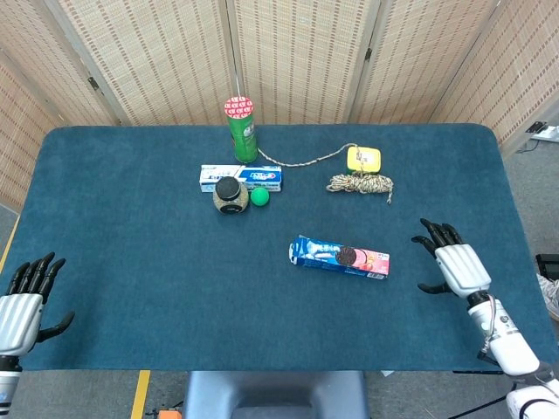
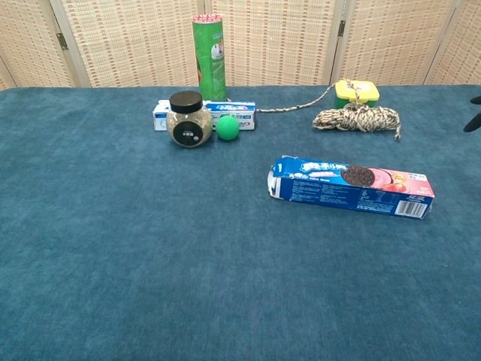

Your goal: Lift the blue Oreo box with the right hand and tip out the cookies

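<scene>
The blue Oreo box point(image 1: 339, 257) lies flat on the blue cloth, right of the middle, its pink end pointing right; the chest view shows the Oreo box point(image 2: 350, 186) with its left flap end open. My right hand point(image 1: 452, 259) hovers open to the right of the box, apart from it, fingers spread. In the chest view only dark fingertips point(image 2: 474, 120) of that hand show at the right edge. My left hand point(image 1: 24, 300) stays open at the table's front left corner, holding nothing.
At the back stand a green can point(image 1: 242, 129), a toothpaste box point(image 1: 241, 177), a round jar with a black lid point(image 1: 231, 194) and a small green ball point(image 1: 259, 195). A yellow case point(image 1: 363, 159) and a coiled rope point(image 1: 360, 183) lie behind the Oreo box.
</scene>
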Tool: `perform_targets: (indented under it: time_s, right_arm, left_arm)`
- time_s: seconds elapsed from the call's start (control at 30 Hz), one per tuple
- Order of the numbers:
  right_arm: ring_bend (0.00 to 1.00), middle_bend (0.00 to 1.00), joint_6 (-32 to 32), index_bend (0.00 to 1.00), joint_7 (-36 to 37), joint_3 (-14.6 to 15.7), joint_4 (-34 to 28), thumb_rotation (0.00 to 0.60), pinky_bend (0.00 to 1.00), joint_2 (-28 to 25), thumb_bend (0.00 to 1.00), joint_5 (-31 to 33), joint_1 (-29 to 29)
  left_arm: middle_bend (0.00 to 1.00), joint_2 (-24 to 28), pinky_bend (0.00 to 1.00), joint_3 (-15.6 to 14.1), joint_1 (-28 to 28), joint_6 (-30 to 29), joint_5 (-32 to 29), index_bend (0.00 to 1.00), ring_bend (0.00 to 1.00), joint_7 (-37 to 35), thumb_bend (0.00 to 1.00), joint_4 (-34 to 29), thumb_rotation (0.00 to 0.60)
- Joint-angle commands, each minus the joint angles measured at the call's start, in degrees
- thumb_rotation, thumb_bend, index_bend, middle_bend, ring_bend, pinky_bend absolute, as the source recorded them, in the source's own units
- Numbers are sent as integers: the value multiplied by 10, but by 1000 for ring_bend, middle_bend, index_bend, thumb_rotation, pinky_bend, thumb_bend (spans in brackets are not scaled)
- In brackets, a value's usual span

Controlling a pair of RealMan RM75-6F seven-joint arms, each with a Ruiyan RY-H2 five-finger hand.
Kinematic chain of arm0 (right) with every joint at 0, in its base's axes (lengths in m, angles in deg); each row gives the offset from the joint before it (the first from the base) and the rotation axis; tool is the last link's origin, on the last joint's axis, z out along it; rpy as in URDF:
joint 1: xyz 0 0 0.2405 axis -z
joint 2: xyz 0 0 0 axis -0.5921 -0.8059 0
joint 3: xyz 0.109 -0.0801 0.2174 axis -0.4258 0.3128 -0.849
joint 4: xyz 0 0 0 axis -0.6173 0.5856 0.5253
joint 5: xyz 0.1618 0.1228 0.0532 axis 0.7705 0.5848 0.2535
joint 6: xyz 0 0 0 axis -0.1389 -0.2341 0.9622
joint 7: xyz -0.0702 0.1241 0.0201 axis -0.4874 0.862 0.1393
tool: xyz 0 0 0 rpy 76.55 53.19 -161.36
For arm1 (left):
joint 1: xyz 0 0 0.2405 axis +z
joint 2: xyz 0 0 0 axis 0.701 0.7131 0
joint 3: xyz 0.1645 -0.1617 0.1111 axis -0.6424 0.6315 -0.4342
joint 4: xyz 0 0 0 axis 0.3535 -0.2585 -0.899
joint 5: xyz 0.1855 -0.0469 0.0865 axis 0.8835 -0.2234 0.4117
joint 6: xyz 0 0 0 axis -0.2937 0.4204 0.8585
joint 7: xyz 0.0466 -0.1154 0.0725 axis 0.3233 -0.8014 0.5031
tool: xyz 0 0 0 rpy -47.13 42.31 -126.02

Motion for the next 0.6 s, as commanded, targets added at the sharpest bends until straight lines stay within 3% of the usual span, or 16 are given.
perform_targets:
  time_s: [0.03, 0.6]
  right_arm:
    - [25, 0, -15, 240, 21, 2, 31, 600, 0, 32, 142, -4, -19]
    - [44, 0, -51, 288, -21, -11, 59, 600, 0, 121, 141, 58, -57]
  left_arm:
    - [0, 0, 3, -1, -2, 6, -1, 0, 0, 5, 292, 0, 600]
    - [0, 20, 6, -10, -8, 16, 18, 0, 0, -57, 293, 8, 600]
